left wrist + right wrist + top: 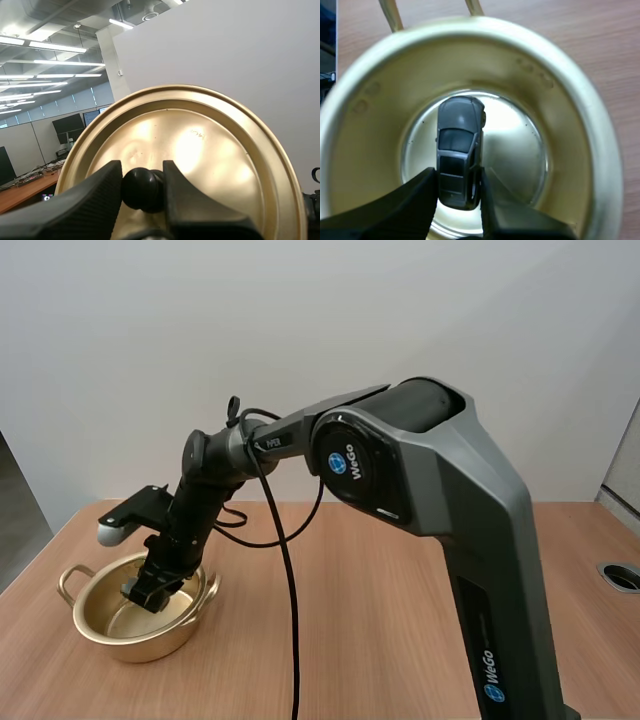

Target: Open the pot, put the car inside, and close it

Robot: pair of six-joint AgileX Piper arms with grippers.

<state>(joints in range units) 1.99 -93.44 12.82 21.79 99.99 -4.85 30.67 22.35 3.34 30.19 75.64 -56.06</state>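
Pot (130, 645) is seen open on the wooden table (370, 640), toward its left side in the high view, two loop handles at the rim. Pot is gold metal, and the inside is shiny. The right gripper (148, 592) is lowered into the pot mouth.

In the right wrist view the grey car (459, 155) is located inside the pot (570, 125), over the bright round bottom, roof turned up to the camera. The car is pinched at one end by the right gripper (459, 192), one black finger on each side. Contact between car and pot bottom cannot be told.

The lid (210, 150) is held off the pot. Its black knob (142, 189) is clamped between the fingers (100, 195) of the left gripper (142, 175), and the gold top face is turned to the camera.

Table surface is light brown wood grain, and a plain pale wall is seen behind it.

The car's long axis is laid in line with the right fingers, running from the fingertips across the pot bottom. The free end is pointed at the wall where a handle (390, 12) is fixed. Front and rear cannot be told apart.
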